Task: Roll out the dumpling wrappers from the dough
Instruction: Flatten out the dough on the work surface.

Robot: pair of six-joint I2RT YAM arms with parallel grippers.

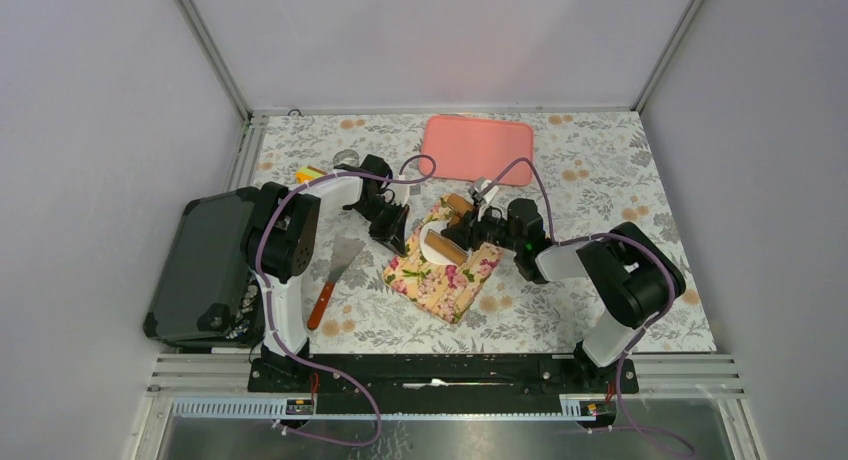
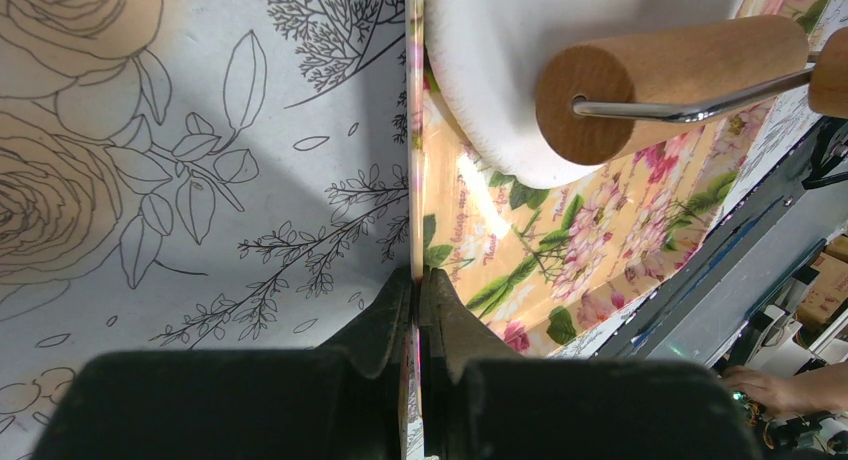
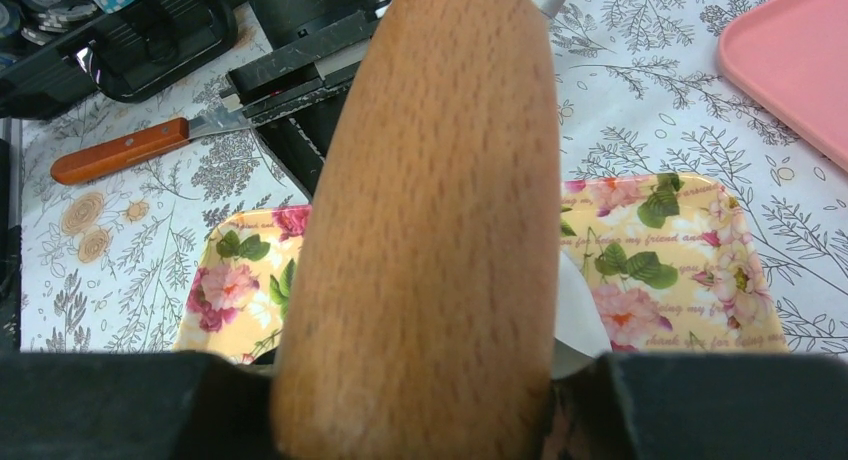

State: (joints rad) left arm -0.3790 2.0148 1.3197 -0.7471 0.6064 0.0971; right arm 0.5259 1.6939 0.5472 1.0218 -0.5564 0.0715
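With the left gripper (image 2: 415, 280) pinching the tray (image 2: 470, 245) rim and the right gripper (image 3: 415, 405) clamping the rolling pin (image 3: 430, 200), we are aiming for even pressure across the dough (image 2: 500, 60) at upper centre.

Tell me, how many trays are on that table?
2. A plain pink tray lies at the far side of the table; a floral tray sits in the middle, under the dough and rolling pin, its edge pinched by the left gripper. No others show.
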